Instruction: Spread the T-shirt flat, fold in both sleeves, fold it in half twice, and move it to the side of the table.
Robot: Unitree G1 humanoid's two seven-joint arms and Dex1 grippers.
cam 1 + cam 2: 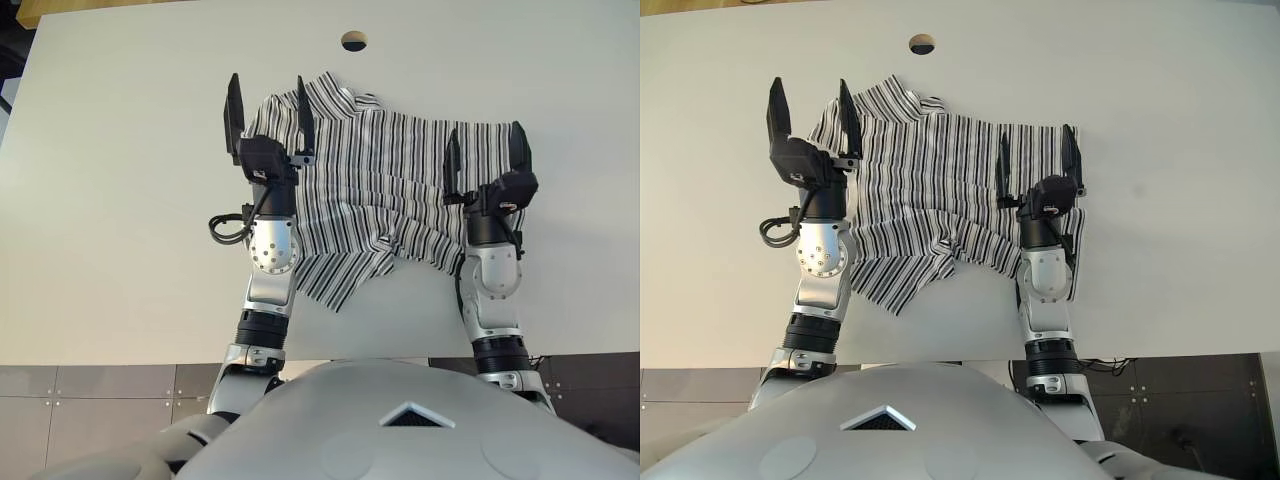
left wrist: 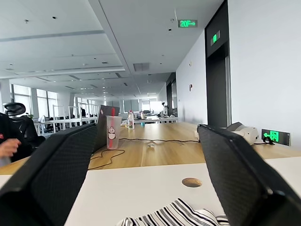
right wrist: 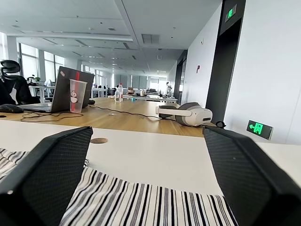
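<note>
White surface carries the striped T-shirt, lying rumpled around its middle, just nearer than a round hole. The left hand is over the shirt's left edge, fingers spread apart; the right hand is over its right edge, likewise spread.

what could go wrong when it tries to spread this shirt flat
The T-shirt is bunched and folded over at its near edge, so a gripper may pinch two layers and drag creases. The open left gripper hangs at the shirt's left edge, one finger over bare table, and might catch little cloth. The hole beyond the shirt's far edge could snag cloth pushed forward.
</note>
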